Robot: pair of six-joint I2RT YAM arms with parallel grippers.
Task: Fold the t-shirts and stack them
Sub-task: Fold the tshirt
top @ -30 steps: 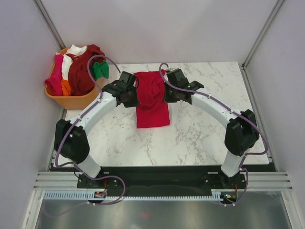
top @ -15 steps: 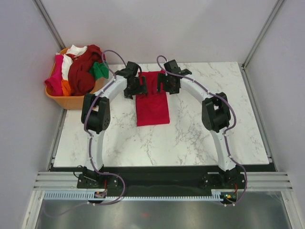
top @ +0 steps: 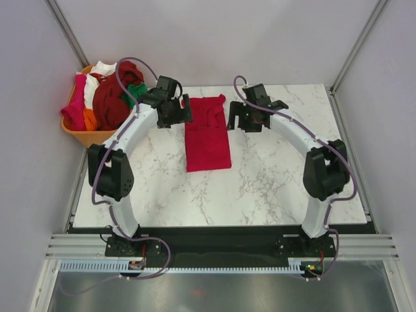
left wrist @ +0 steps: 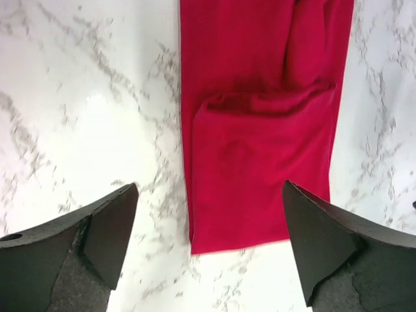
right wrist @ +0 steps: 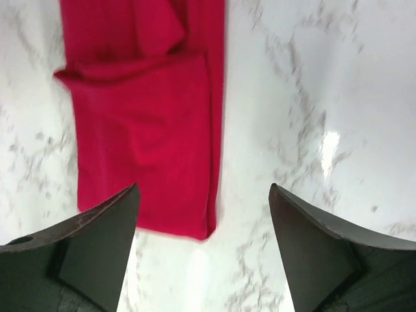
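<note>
A crimson red t-shirt [top: 207, 133] lies flat on the marble table as a long narrow folded strip, with a sleeve lump near its far end. My left gripper [top: 177, 114] hovers just left of its far end, open and holding nothing. My right gripper [top: 240, 118] hovers just right of it, also open and empty. In the left wrist view the red t-shirt [left wrist: 260, 130] lies ahead, right of centre, between the spread fingers [left wrist: 110, 227]. The right wrist view has the shirt [right wrist: 149, 130] ahead to the left.
An orange basket [top: 97, 138] stands off the table's far left corner, heaped with maroon [top: 114, 97], magenta [top: 75, 104], white [top: 104, 67], green [top: 136, 90] and orange [top: 90, 118] shirts. The marble table [top: 279, 175] ends in a black front edge near the arm bases.
Both grippers have opened and let go of the red t-shirt's folded-over edge, then drawn apart sideways. The shirt, bunched a second ago, now lies flat in a strip.
</note>
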